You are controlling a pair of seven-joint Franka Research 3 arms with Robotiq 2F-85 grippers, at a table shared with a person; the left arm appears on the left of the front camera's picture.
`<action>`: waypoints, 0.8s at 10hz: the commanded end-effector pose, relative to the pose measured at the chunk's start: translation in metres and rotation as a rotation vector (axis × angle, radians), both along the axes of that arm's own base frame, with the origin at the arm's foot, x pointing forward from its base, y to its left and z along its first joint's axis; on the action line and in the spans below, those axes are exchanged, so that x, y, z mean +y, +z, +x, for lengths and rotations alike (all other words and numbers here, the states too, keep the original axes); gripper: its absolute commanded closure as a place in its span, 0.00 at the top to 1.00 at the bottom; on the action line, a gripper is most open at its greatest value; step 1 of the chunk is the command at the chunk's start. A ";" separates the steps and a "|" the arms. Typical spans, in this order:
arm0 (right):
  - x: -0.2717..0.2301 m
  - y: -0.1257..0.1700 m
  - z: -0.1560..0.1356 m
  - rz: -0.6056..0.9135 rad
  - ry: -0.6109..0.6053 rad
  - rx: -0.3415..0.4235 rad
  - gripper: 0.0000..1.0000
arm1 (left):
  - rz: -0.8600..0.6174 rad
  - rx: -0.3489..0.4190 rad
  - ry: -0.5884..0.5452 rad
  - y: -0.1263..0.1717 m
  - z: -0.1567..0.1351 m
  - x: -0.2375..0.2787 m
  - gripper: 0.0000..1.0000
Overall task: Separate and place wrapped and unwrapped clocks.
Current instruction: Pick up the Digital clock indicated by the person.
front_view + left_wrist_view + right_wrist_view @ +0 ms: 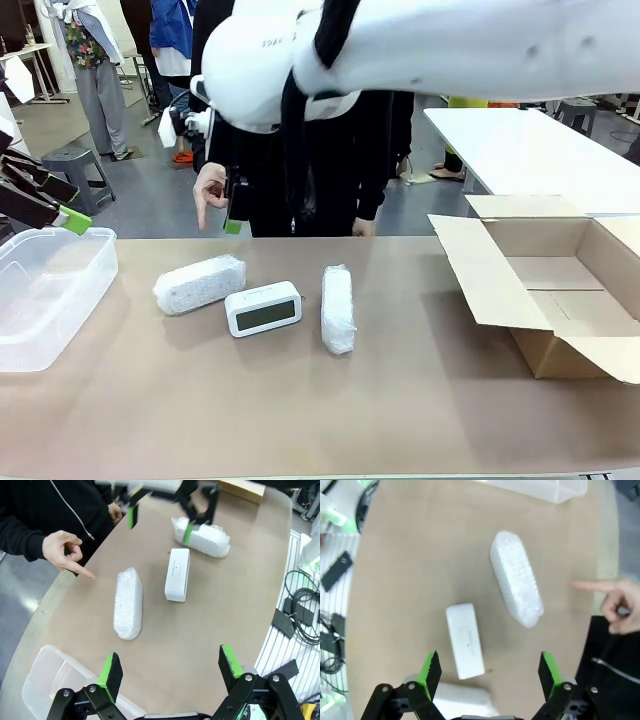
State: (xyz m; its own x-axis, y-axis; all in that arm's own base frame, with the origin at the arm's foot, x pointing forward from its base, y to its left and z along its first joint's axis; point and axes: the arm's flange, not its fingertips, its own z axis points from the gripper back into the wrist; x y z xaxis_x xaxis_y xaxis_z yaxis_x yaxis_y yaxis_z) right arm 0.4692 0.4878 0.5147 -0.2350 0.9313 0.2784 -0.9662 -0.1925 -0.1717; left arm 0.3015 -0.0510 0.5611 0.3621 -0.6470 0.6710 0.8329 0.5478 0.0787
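As I judge it, sorting has not begun. Every piece lies loose on the table (420, 400), and the clear plastic bin (40, 345) and cardboard box (490, 280) hold nothing that shows. The left gripper (170, 667) hangs spread and empty. Ahead of it lies a foam-wrapped clock (128, 604), and beyond that the bare digital clock (177, 574). The right gripper (488, 669), likewise spread and empty, hovers over the second foam-wrapped clock (460, 700). Count: two wrapped, one bare, one bin, one box. A person's hand (210, 190) points down nearby.
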 end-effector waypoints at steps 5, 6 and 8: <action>0.085 -0.039 0.052 -0.108 0.148 0.035 1.00 | -0.008 0.001 -0.012 -0.001 0.001 0.002 1.00; 0.092 -0.046 0.057 -0.115 0.155 0.030 1.00 | -0.008 0.001 -0.012 -0.001 0.001 0.002 1.00; 0.105 -0.067 0.064 -0.154 0.216 0.006 1.00 | -0.008 0.001 -0.012 -0.001 0.001 0.002 1.00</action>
